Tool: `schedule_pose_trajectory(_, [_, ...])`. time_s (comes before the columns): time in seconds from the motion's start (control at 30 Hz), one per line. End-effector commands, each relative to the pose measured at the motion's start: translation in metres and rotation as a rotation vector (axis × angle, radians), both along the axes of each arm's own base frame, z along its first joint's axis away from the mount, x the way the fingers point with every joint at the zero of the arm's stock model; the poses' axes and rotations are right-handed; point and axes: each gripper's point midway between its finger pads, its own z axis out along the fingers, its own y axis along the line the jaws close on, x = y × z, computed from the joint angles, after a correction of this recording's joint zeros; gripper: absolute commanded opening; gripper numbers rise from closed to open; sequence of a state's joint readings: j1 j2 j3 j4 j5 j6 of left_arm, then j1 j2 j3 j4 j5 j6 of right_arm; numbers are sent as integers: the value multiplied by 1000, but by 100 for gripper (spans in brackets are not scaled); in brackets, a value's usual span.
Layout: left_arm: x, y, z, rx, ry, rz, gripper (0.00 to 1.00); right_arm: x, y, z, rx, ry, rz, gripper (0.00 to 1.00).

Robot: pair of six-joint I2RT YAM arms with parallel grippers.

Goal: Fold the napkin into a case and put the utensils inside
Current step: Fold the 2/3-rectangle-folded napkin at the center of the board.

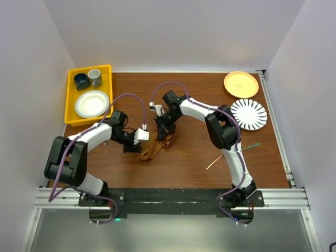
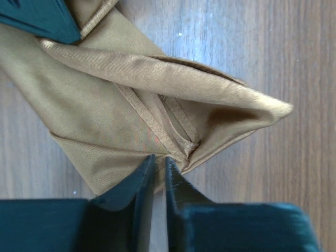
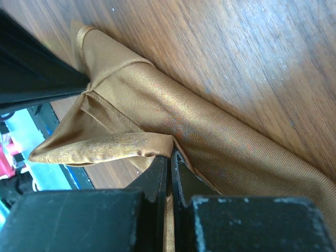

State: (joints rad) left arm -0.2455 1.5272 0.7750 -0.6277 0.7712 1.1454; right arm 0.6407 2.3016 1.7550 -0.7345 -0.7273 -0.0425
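While the napkin [image 1: 155, 144] lay bunched in the middle of the table [image 1: 199, 89] between both arms, the right gripper [image 3: 169, 152] was pressed together on a folded hem, with cloth pinched at its tips. The left gripper [image 2: 160, 157] showed a thin slit between its fingers. Its tips sat right at the cloth's edge, nothing clearly gripped. The utensils [image 1: 213, 163] lay well apart on the right side, not inside anything. Risk: with one side only pinned, a pull from the right would likely drag the whole cloth and undo the layered folds. The loose end could flop open.
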Motion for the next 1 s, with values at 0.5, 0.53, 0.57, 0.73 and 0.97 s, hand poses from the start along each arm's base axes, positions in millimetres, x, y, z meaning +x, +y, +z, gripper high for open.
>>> schedule_pose_trajectory(0.5, [15, -35, 106, -128, -214, 253, 70, -5, -13, -41, -111, 44, -33, 0])
schedule_pose_trajectory(0.53, [12, -37, 103, -120, -202, 256, 70, -6, -12, -42, -109, 46, -31, 0])
schedule_pose_trajectory(0.57, [10, -39, 102, -121, -177, 273, 72, -5, -13, -42, -110, 45, -32, 0])
schedule_pose_trajectory(0.73, [11, -48, 91, -82, -182, 302, 74, -7, -13, -43, -111, 52, -30, 0])
schedule_pose_trajectory(0.97, [0, -62, 67, -1, -175, 296, 74, -8, -14, -44, -114, 60, -32, 0])
